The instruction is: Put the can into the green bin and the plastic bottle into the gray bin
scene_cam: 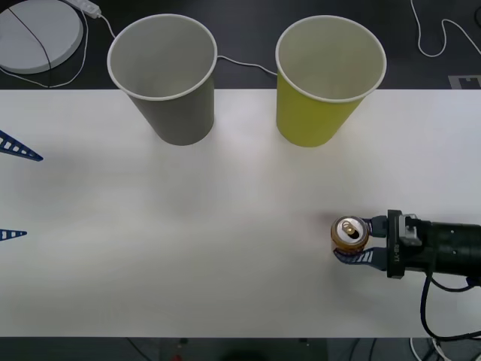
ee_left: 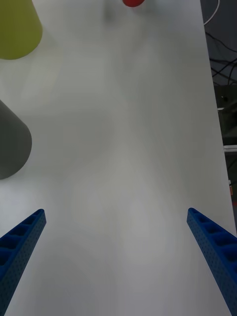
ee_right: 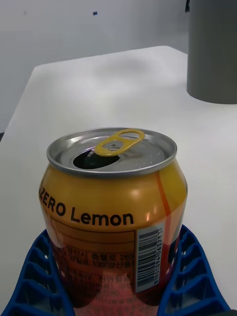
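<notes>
Closest to the robot, on its right side, the right gripper [scene_cam: 353, 242] reaches in from the table's right edge with its two blue ribbed fingers pinching the can [scene_cam: 350, 233] between them. The can is held upright just over the white table [scene_cam: 225, 226], well in front of the two bins. In the right wrist view the can [ee_right: 112, 212] sits between the blue fingers [ee_right: 190, 276], which press against its lower sides; its label reads "ZERO Lemon", a barcode runs down one side, and the yellow pull tab lies beside the open mouth in the silver top.

On the robot's left side, the left gripper [scene_cam: 15, 192] shows as two blue fingertips at the table's left edge, spread wide apart and holding nothing. In the left wrist view the left gripper [ee_left: 116, 247] has its fingers [ee_left: 22, 242] at the two lower corners with bare table between them, and the can [ee_left: 133, 2] shows as a red spot far across the table.

Farther back, at the table's far edge, stand the gray bin [scene_cam: 167, 75] on the left and the green bin [scene_cam: 327, 79] on the right, both upright, near each other but apart, with pale insides. Behind the table lie a round white disc [scene_cam: 37, 34] and white cables [scene_cam: 436, 37] on a dark floor.
</notes>
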### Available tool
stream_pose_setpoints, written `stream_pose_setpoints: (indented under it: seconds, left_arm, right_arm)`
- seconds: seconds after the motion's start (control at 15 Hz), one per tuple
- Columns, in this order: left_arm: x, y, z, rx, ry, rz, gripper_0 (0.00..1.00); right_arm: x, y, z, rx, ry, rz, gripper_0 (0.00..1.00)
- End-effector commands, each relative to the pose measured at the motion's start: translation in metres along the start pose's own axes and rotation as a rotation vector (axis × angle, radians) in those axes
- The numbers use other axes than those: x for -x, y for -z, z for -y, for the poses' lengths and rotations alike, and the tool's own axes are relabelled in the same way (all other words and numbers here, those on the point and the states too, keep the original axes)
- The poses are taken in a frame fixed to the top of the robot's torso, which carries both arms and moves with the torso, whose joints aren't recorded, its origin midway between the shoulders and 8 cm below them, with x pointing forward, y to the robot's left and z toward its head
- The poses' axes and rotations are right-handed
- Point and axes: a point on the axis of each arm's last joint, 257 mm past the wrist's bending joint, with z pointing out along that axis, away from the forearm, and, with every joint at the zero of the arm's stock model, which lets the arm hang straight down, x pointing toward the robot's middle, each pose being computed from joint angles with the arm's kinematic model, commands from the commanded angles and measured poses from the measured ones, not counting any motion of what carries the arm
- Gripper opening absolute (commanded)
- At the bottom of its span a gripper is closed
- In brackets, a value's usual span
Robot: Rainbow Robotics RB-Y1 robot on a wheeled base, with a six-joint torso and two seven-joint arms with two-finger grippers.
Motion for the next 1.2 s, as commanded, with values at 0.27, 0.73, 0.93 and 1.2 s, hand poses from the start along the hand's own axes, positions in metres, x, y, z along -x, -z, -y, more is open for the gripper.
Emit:
stream_pose_setpoints:
  seconds: [0.27,0.73,0.93,1.2]
  left_arm:
    - [0.000,0.000,0.000,0.000,0.000,0.000,1.00]
    - [0.000,0.000,0.000,0.000,0.000,0.000,1.00]
    - [0.000,0.000,0.000,0.000,0.000,0.000,1.00]
    - [0.000,0.000,0.000,0.000,0.000,0.000,1.00]
  right_arm:
    - [0.032,0.026,0.006,-0.035,-0.107,-0.132,0.00]
    - [0.071,0.065,0.030,-0.073,-0.311,-0.271,0.00]
    - [0.086,0.082,0.043,-0.116,-0.384,-0.328,0.00]
    - [0.107,0.105,0.061,-0.188,-0.492,-0.399,0.00]
